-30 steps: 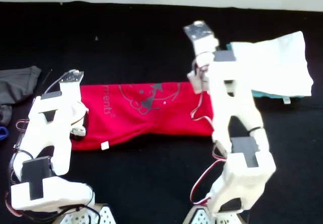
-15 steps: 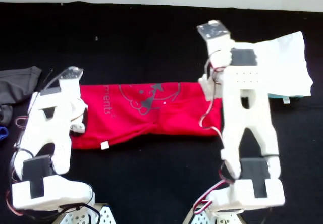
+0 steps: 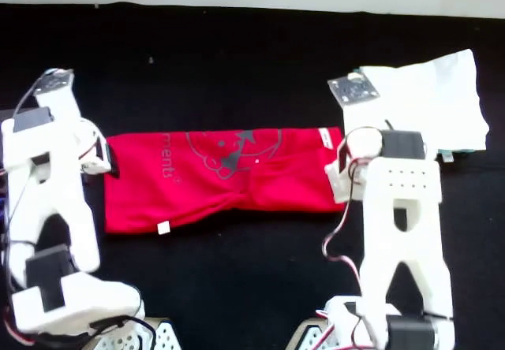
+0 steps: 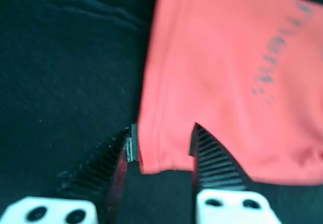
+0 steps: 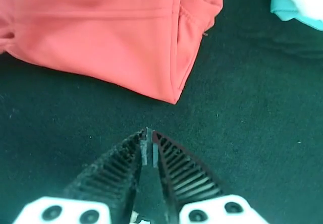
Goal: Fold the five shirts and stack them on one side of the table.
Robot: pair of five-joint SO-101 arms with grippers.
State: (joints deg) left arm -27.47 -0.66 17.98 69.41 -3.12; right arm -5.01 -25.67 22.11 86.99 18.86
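Illegible lettering (image 3: 167, 161) on red shirt (image 3: 260, 188)

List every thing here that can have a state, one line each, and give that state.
red shirt: folded into a long band, flat on the table, not yet stacked.
white shirt: folded, lying on top of the teal shirt.
teal shirt: under the white shirt, an edge showing.
left gripper: open, astride the red shirt's corner.
right gripper: shut, empty, over bare table short of the red shirt's end.

Long folded shirt (image 3: 213, 178) lying across middle of tabletop (image 3: 237, 66), shirt stack (image 3: 426, 106) behind and right of it, left claw (image 4: 162, 133) at shirt's left end, right claw (image 5: 147, 135) over tabletop beside its right end
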